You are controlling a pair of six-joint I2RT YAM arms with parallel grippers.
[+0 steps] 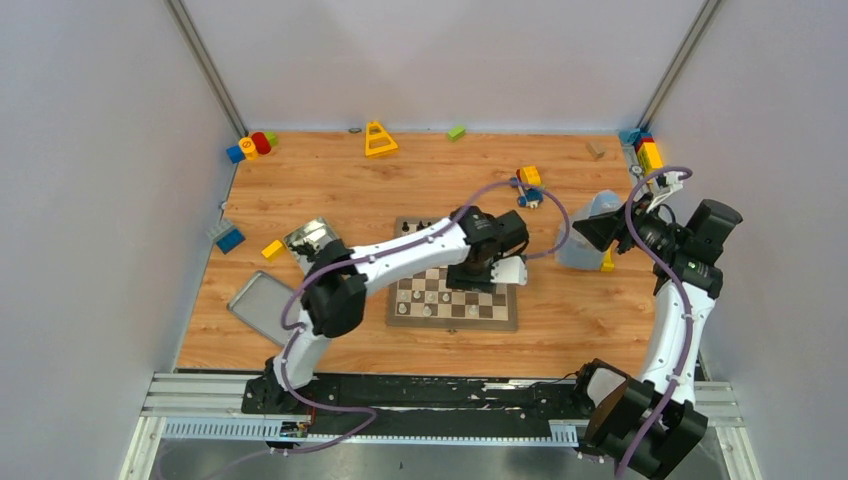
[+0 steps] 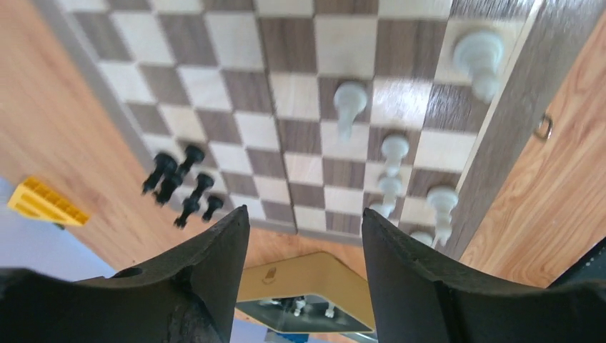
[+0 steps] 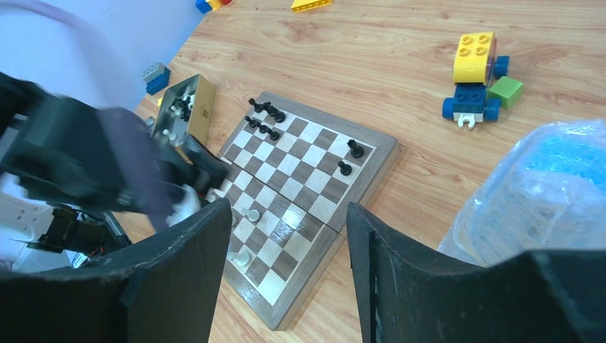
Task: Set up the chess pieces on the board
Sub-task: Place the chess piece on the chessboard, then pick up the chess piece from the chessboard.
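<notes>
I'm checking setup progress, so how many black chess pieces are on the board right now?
8. Six black pieces cluster at the board's far left corner; two more stand near its far right corner. The left arm may hide others.

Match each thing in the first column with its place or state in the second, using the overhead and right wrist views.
Column one:
1 tin
2 yellow triangle block
3 plastic bag

Column two:
A right of the board
B open, with chess pieces inside
C by the far wall

Pairs: 1-B, 2-C, 3-A
</notes>
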